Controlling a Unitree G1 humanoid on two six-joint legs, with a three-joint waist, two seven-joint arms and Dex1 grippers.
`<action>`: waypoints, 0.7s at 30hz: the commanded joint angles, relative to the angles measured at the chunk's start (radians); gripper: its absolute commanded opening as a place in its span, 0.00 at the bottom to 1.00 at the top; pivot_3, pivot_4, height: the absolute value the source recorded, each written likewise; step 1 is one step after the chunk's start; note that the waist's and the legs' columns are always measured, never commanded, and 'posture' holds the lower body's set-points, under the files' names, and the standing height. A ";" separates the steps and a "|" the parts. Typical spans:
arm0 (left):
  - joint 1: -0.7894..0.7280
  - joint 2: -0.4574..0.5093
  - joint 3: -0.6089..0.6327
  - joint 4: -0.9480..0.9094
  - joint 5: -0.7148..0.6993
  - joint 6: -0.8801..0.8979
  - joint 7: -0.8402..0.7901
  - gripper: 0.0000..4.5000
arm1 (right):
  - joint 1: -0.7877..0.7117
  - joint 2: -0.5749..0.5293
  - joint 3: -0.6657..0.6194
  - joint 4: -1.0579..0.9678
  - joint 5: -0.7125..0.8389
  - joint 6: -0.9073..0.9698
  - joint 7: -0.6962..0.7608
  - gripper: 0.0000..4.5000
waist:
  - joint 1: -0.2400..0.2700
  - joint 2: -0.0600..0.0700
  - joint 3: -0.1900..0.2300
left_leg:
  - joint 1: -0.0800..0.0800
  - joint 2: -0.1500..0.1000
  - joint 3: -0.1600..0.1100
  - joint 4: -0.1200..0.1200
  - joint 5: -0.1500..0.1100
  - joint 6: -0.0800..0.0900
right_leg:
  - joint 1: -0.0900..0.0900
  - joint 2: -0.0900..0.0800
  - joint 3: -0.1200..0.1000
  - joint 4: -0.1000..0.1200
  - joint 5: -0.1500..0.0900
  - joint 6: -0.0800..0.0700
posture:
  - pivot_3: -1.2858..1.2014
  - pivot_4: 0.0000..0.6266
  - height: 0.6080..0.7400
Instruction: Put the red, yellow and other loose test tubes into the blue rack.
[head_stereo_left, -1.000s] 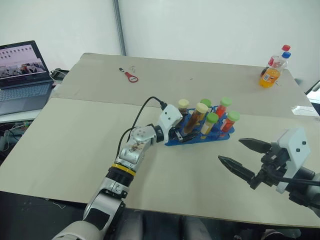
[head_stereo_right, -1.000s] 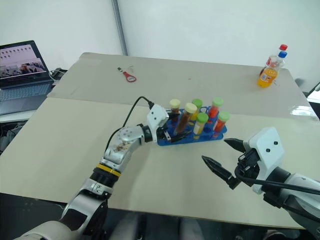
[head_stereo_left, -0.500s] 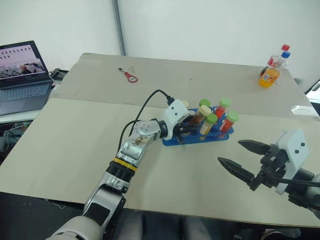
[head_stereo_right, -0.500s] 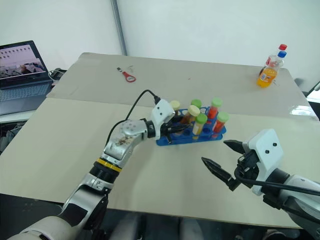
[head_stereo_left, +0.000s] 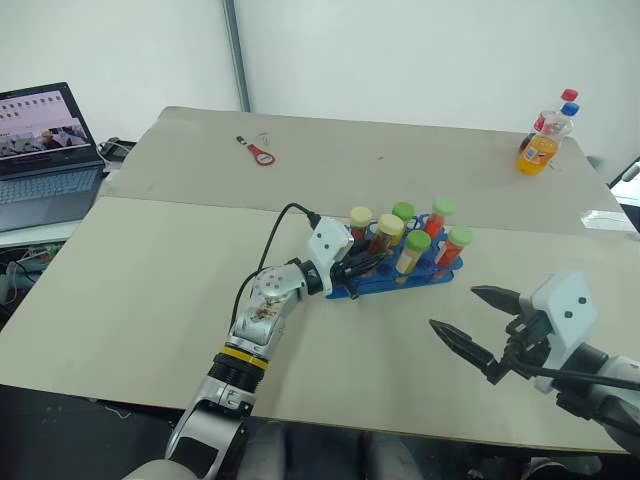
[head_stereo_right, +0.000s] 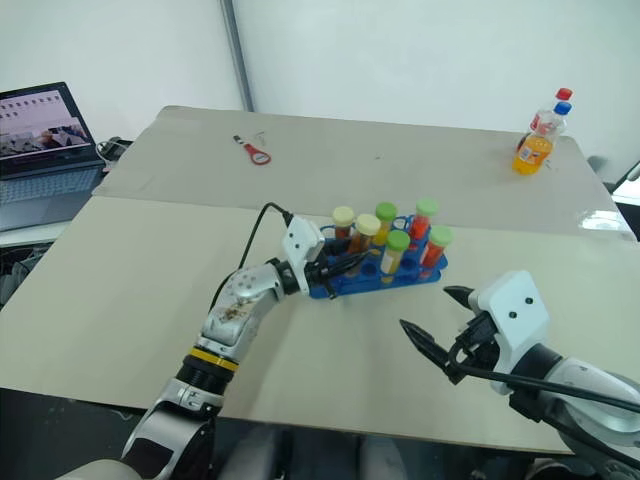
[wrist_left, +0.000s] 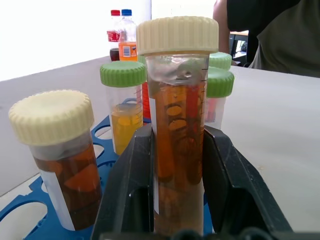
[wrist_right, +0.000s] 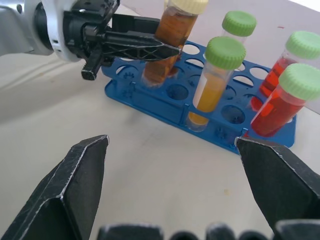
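The bench held scissors and two drink bottles; six tubes stood in the blue rack, the left pincer clamping the brown tube, the right pincer wide.

A blue rack sits mid-worktop holding six capped tubes: two cream-capped with amber-brown liquid, four green-capped with yellow or red. The nearer cream-capped tube stands upright in the rack's left end, pinched between black fingers.
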 joint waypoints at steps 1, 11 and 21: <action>0.006 0.000 -0.008 0.010 0.014 -0.071 0.001 0.18 | -0.029 0.016 -0.006 -0.027 -0.016 -0.028 -0.027 1.00 | 0.000 0.000 0.000 | 0.000 0.000 0.000 0.000 0.000 0.000 | 0.000 0.000 0.000 0.000 0.000 0.000 | 0.52 0.24 0.70; 0.012 0.041 -0.001 -0.008 0.007 -0.069 -0.015 0.81 | -0.068 0.024 -0.017 -0.015 0.015 -0.016 -0.030 1.00 | -0.001 0.000 0.000 | 0.000 0.000 0.000 0.000 0.000 0.000 | 0.000 0.000 0.000 0.000 0.000 0.000 | 0.52 0.24 0.70; 0.092 0.375 0.050 -0.319 -0.062 0.149 -0.188 0.99 | -0.093 -0.051 -0.054 0.075 -0.030 -0.043 0.098 1.00 | -0.009 0.001 -0.001 | 0.001 0.001 0.000 0.000 0.000 0.000 | 0.000 0.000 0.000 0.000 0.000 0.000 | 0.52 0.24 0.70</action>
